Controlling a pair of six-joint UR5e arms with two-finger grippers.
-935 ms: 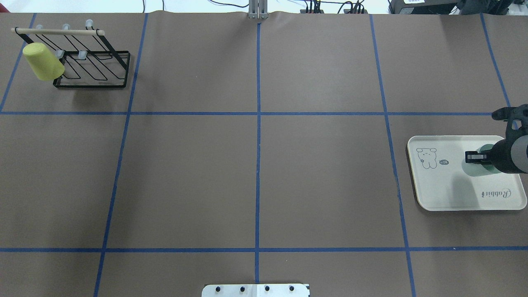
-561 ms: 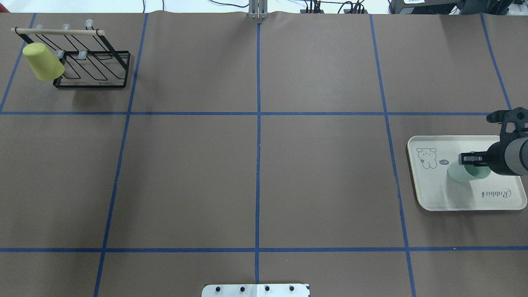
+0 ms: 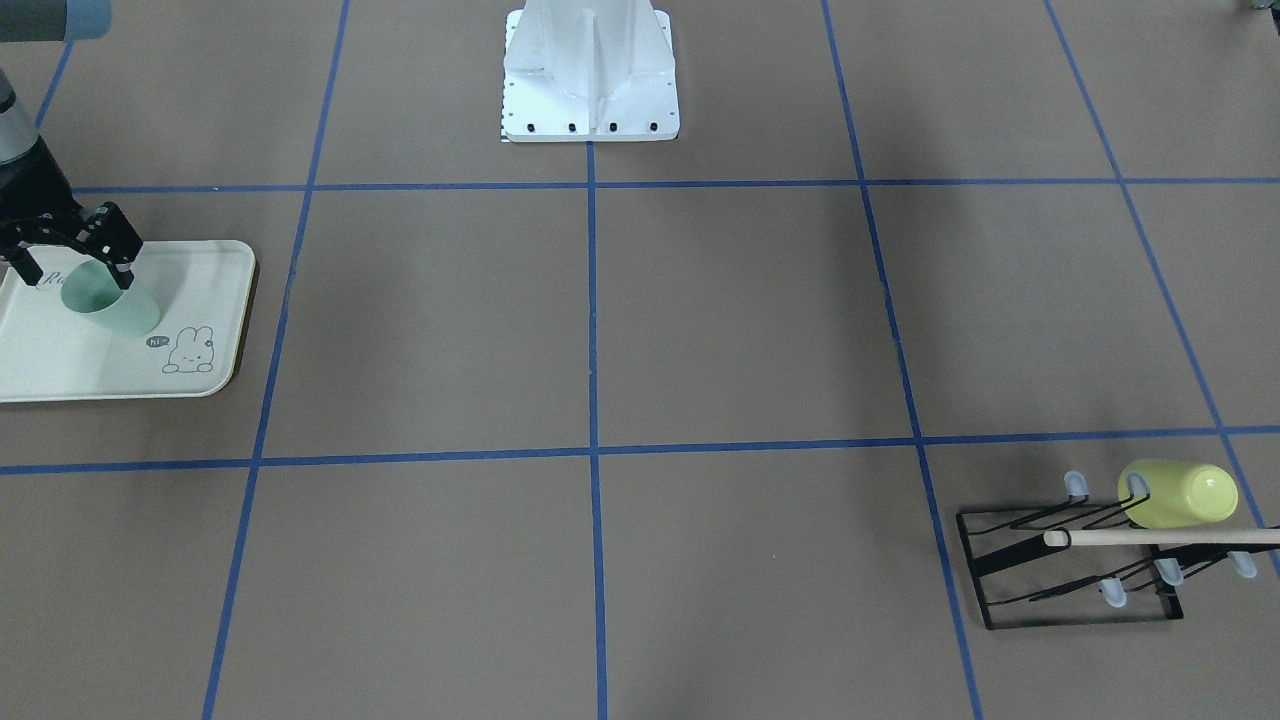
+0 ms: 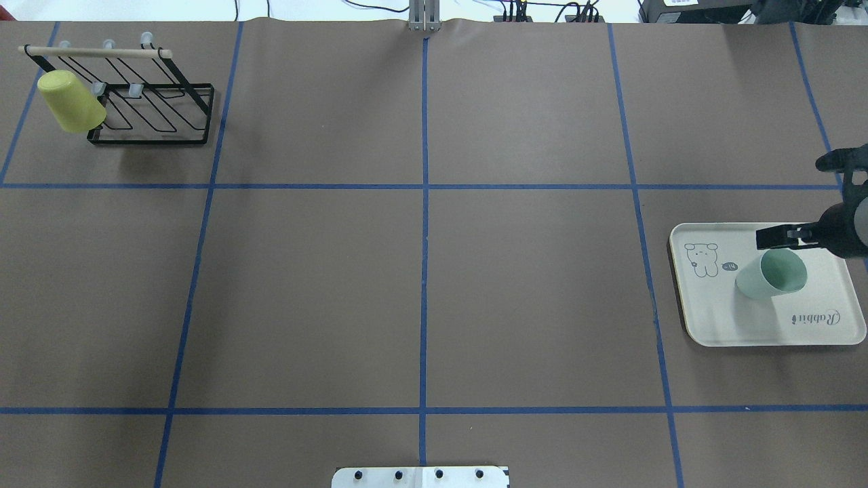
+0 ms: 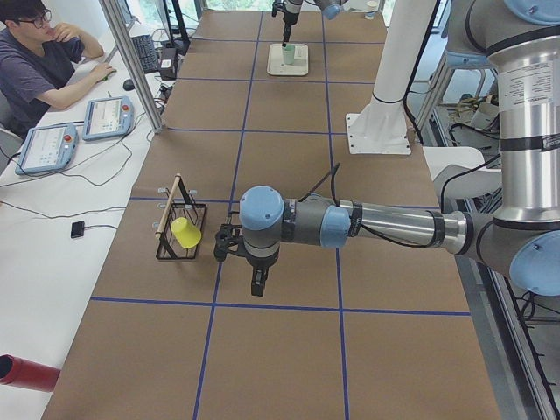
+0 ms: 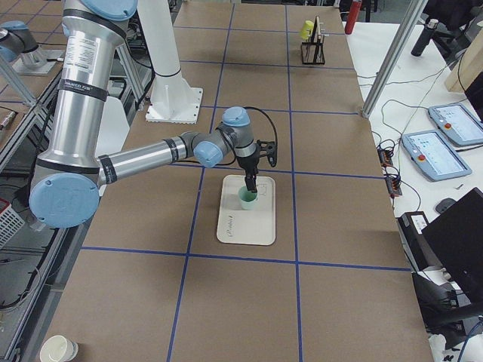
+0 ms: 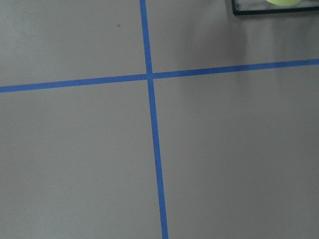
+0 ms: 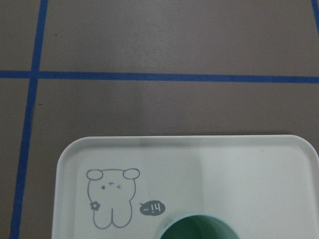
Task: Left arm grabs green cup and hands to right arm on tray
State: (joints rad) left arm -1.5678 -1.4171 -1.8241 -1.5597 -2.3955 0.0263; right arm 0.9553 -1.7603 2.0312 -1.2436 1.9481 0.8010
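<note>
Placement looks finished: the green cup [image 4: 772,274] stands near the middle of the tray [image 4: 719,318], just beside the bunny drawing [image 4: 702,259]. Its narrow base is down and its open mouth up, so its long axis reads as vertical. The lean seen from overhead looks like camera perspective, since the right-side view shows it upright. Just above the rim hangs the right gripper [image 3: 78,275], its 2 fingers spread wider than the mouth and apparently clear of it, which I take to mean the cup is let go. The left arm [image 5: 385,223] is well apart, high over the table beside the black rack [image 4: 152,112] that carries the yellow-green cup [image 4: 71,102], probably parked out of the way. The left gripper [image 5: 255,278] is apart.
</note>
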